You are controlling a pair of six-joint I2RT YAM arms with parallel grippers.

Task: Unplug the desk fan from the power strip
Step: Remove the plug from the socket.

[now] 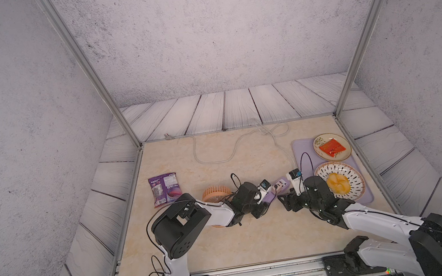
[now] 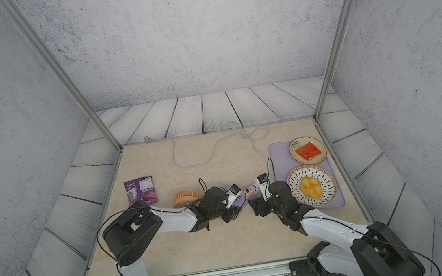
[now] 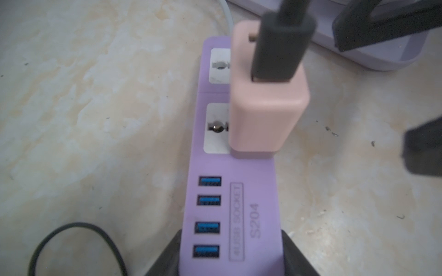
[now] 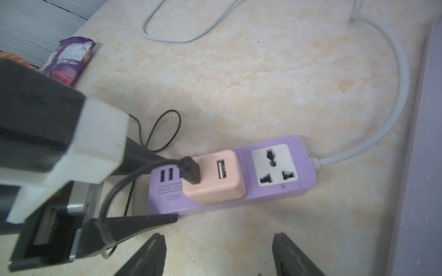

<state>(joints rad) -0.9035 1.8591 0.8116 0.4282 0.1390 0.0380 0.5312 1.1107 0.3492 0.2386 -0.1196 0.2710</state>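
Note:
The lavender power strip (image 3: 229, 215) lies on the marble top between both arms in both top views (image 1: 282, 183) (image 2: 251, 192). A pink-beige plug (image 3: 265, 114) (image 4: 215, 184) sits in its socket, with the fan's black connector (image 4: 191, 172) pushed into it. The orange desk fan (image 1: 215, 194) (image 2: 185, 197) stands behind my left arm. My left gripper (image 3: 231, 239) (image 1: 267, 198) is shut on the strip's USB end. My right gripper (image 4: 218, 239) (image 1: 284, 199) stands open just in front of the strip's long side, with only bare tabletop between its fingers.
A lavender tray (image 1: 302, 145) at the right holds a plate with a red packet (image 1: 332, 147) and a patterned plate with a yellow bun (image 1: 339, 182). A purple snack bag (image 1: 165, 188) lies at the left. The strip's grey-white cord (image 1: 217, 158) loops across the back.

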